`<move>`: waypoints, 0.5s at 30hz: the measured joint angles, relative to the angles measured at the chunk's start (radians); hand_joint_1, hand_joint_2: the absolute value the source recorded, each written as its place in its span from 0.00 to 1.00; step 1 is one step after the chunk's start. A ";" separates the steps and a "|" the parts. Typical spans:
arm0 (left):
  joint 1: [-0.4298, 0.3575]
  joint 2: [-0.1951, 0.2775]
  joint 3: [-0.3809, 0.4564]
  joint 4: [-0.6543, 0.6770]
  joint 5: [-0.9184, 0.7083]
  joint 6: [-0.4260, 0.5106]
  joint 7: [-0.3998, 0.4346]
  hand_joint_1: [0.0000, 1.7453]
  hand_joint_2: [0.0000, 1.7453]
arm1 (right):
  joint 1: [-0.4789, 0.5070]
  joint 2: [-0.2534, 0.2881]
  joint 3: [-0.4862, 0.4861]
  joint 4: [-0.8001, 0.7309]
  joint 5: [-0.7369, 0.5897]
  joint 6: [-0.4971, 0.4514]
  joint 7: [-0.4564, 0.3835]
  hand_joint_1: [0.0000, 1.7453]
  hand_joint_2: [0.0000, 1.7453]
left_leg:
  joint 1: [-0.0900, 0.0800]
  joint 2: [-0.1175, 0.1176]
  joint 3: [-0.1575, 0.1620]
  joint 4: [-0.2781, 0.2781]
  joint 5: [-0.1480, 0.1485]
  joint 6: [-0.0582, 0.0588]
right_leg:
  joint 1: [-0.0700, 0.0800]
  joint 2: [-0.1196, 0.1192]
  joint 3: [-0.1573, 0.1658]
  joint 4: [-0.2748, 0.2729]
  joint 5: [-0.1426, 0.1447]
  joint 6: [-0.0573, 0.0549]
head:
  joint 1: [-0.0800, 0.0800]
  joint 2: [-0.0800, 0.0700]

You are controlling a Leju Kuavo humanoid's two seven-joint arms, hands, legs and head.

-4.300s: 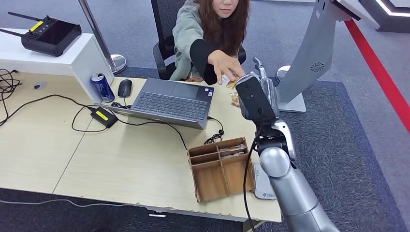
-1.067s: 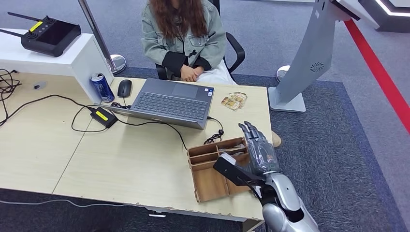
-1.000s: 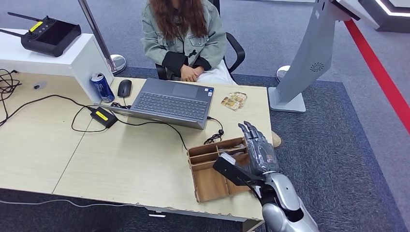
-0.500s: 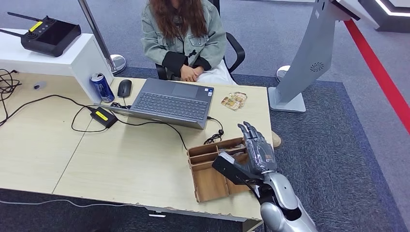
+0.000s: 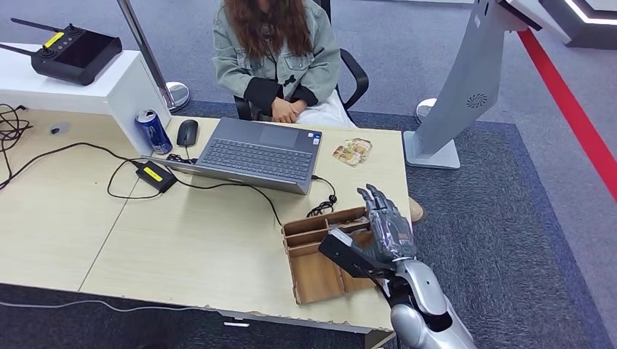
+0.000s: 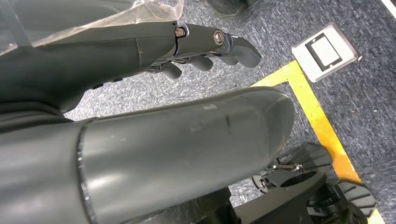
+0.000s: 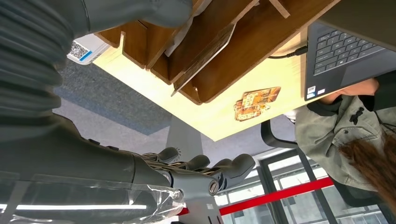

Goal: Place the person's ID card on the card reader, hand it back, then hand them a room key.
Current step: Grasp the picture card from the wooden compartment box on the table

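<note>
1. Hovering over the box (image 5: 329,252), your right hand (image 5: 383,231) is empty, fingers spread.
2. Reach a key from the compartments beneath your fingers.
3. Cards (image 5: 353,151) lie well ahead, near the person (image 5: 280,51); your left hand (image 6: 205,46) hangs empty, fingers apart.

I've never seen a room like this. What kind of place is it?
Probably an office reception desk: a pale wooden table with an open grey laptop, a tall grey kiosk stand, and a person seated opposite.
</note>
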 joint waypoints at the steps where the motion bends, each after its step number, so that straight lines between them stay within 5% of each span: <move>1: 0.000 0.000 0.000 0.000 0.000 0.000 0.000 0.00 0.00 | 0.000 0.000 0.000 0.001 0.000 0.000 0.000 0.18 1.00 | 0.000 0.000 0.000 0.000 0.000 0.000 | 0.000 0.000 0.000 0.000 0.000 0.000 | 0.000 0.000; 15: 0.000 0.000 0.000 0.000 0.000 0.000 -0.003 0.00 0.00 | 0.000 0.008 0.000 0.002 0.003 0.000 0.004 0.25 1.00 | 0.000 0.000 0.000 0.000 0.000 0.000 | 0.000 0.000 0.000 0.000 0.000 0.000 | 0.000 0.000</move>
